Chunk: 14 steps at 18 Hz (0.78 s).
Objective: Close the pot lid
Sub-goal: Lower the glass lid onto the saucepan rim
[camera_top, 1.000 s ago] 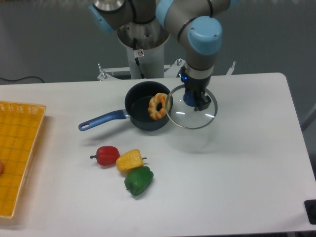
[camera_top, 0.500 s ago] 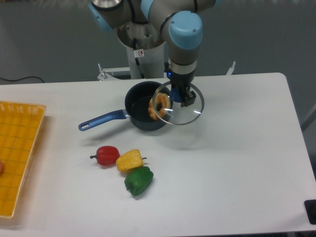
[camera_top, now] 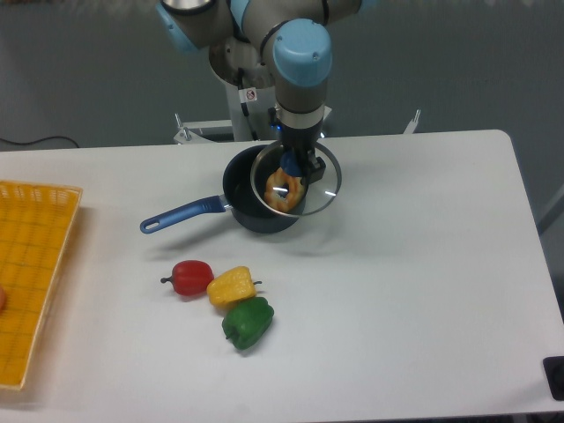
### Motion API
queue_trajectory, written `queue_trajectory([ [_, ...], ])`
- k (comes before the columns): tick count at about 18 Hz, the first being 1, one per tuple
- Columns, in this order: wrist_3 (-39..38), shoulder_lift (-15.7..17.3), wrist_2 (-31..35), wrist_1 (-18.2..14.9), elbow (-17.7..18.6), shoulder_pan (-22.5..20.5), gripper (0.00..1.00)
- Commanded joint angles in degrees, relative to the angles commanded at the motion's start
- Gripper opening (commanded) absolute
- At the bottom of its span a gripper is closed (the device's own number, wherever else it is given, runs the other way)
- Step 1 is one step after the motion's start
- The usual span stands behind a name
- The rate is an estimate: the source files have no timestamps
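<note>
The end effector [camera_top: 295,165] grips the round transparent glass lid [camera_top: 296,180] by its knob, held level and overlapping the right side of the dark navy saucepan [camera_top: 254,201], not yet centred for lowering.

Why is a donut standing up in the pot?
That is odd: the donut leans on edge against the pot's rim instead of lying flat. It may get in the way of the lid the gripper carries.
</note>
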<state>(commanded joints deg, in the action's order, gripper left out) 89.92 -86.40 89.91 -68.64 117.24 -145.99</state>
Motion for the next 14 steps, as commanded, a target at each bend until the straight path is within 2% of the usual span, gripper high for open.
queue_trajectory([
  [5, -2.99, -0.09, 0.0, 0.26, 0.44, 2.45, 0.62],
  [7, -4.3, -0.26, 0.0, 1.4, 0.62, 3.69, 0.62],
  [14, -5.28, -0.35, 0.0, 3.78, 1.76, 4.04, 0.62],
])
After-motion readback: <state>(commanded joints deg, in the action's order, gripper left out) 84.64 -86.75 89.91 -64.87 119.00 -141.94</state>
